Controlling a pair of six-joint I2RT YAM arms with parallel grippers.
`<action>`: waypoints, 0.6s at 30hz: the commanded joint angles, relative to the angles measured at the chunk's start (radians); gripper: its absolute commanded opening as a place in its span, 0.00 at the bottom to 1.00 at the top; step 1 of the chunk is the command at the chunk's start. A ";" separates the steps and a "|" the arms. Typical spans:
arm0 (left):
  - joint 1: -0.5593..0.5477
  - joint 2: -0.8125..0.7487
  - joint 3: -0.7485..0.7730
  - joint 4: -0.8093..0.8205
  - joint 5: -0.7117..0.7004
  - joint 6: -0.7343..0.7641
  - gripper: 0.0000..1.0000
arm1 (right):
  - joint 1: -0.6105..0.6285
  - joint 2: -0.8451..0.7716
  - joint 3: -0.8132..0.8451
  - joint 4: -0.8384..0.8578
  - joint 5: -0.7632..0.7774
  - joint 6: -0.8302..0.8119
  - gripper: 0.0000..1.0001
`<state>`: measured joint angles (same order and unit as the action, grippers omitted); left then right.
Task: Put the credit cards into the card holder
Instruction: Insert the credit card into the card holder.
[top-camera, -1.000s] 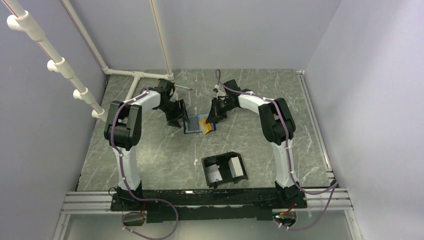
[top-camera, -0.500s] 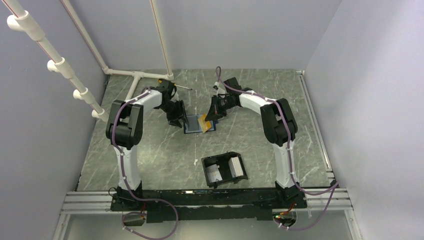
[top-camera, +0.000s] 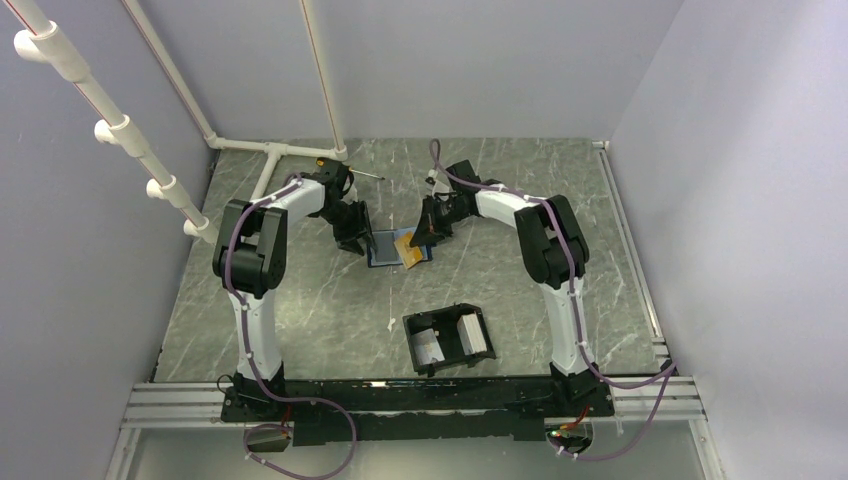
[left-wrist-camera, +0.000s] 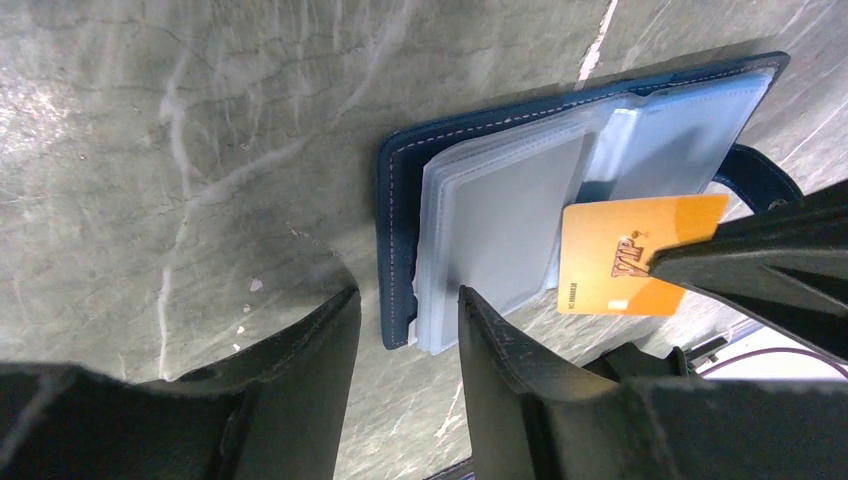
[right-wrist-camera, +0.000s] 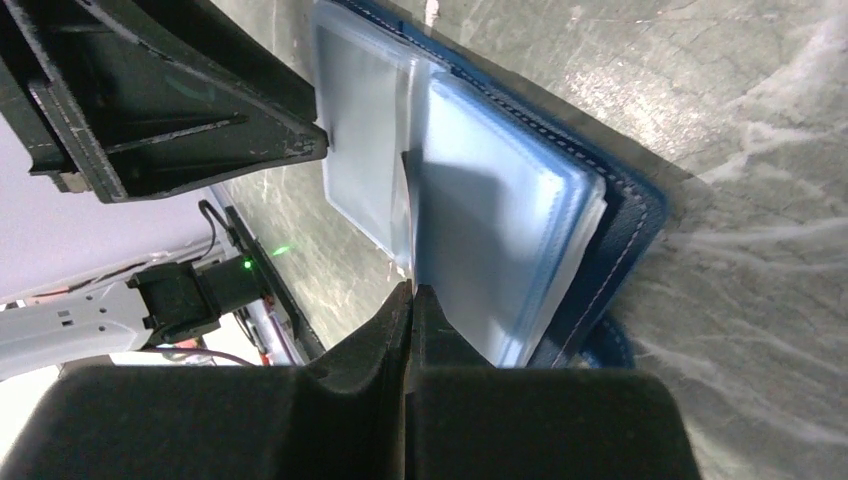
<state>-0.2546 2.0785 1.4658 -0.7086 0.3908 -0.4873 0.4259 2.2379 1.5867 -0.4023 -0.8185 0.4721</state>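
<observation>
Credit card (left-wrist-camera: 622, 252) edge in right end effector (right-wrist-camera: 410, 292)

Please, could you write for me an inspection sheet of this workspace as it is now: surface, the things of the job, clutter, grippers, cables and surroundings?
Surface: grey-green marbled table; no spill seen.
Job's things: one orange credit card, held over the open card holder; dark blue card holder, lying open on the table.
Clutter: black open box at the near side, apart from both grippers, with pale parts inside and no orange card seen in it.
Grippers: left gripper open, with the card holder's edge between its jaws; right gripper shut on the credit card.
Cables: purple cables; none lies across the job's things.
Surroundings: white pipes at the left; plain pale walls.
</observation>
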 joint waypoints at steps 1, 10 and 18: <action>-0.029 0.095 -0.038 0.044 -0.085 0.014 0.47 | 0.001 0.019 0.032 0.044 -0.022 -0.007 0.00; -0.032 0.109 -0.027 0.040 -0.079 0.024 0.39 | 0.007 0.048 0.030 0.132 -0.048 0.011 0.00; -0.032 0.109 -0.022 0.035 -0.084 0.029 0.37 | 0.006 0.068 0.022 0.233 -0.064 0.066 0.00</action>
<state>-0.2577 2.0922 1.4750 -0.7086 0.3988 -0.4900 0.4271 2.2887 1.5887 -0.2749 -0.8761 0.5087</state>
